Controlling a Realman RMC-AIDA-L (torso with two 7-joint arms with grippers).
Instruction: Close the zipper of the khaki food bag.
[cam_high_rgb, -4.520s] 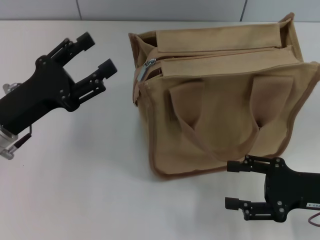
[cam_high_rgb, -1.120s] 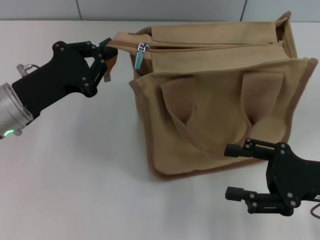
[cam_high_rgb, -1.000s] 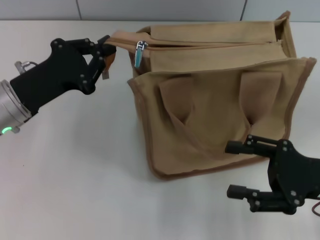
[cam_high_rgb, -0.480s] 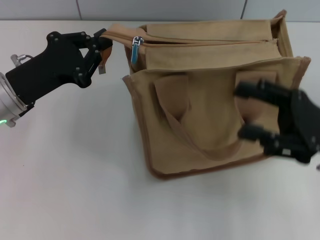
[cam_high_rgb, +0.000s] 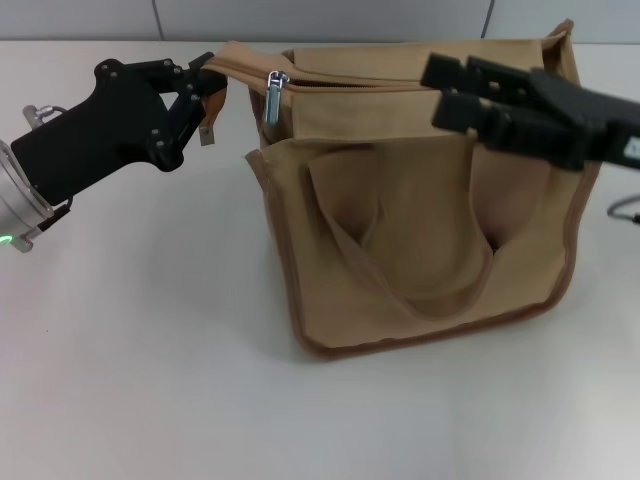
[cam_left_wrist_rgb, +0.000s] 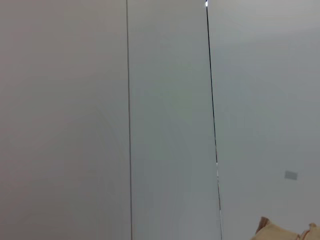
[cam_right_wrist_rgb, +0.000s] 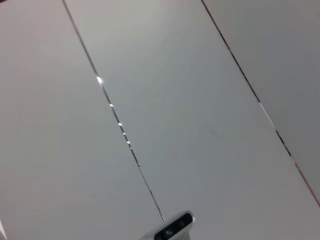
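White table stretches out under everything, pale wall panels behind. On the left, the black left tool is pinched narrow on the tab end of the boxy khaki canvas food bag, holding that corner taut. Just beside it hangs the small silver pull of the tan zipper, parked at the left end, so the line looks closed. To the right, the black right tool, fingers wide open and holding nothing, hovers over the bag's top. If it comes in off-line, it could snag a handle or miss the pull. Half a second ago it hung lower, before the bag's front.
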